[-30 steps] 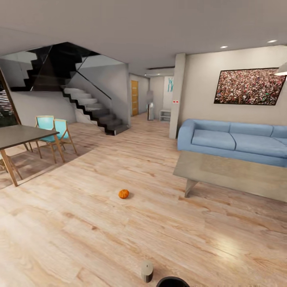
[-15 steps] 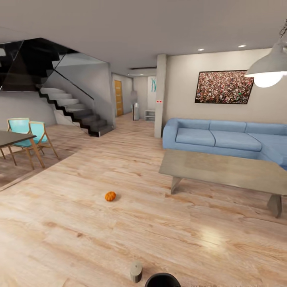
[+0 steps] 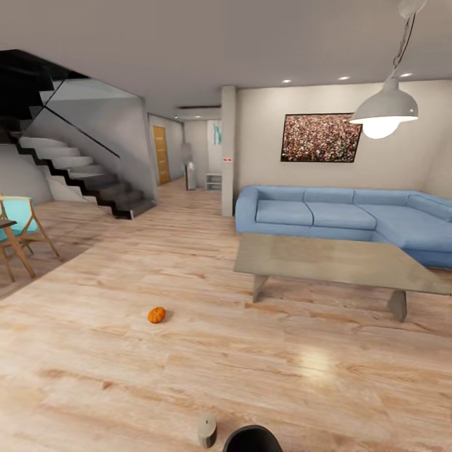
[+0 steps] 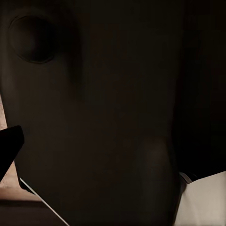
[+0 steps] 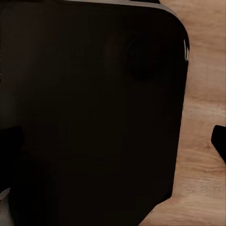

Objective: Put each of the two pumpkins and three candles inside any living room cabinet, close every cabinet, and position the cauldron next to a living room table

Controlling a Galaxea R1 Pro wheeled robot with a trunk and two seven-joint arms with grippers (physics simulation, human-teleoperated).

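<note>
I see one small bright-orange pumpkin (image 3: pixel 156 314) lying on the bare wood floor (image 3: pixel 207 370), well left of the low coffee table (image 3: pixel 333 260) before the blue sofa (image 3: pixel 333 216). My wrist cameras face dark panels at close range with slivers of floor beside; I cannot tell either gripper's state.

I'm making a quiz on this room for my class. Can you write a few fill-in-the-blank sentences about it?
1. The pumpkin lies on the ____.
2. The sofa behind the low table is ____ in colour.
3. A lit ____ hangs from the ceiling above the table's right end.
4. The staircase rises at the view's ____ side.

Missing words: floor; blue; lamp; left
</note>
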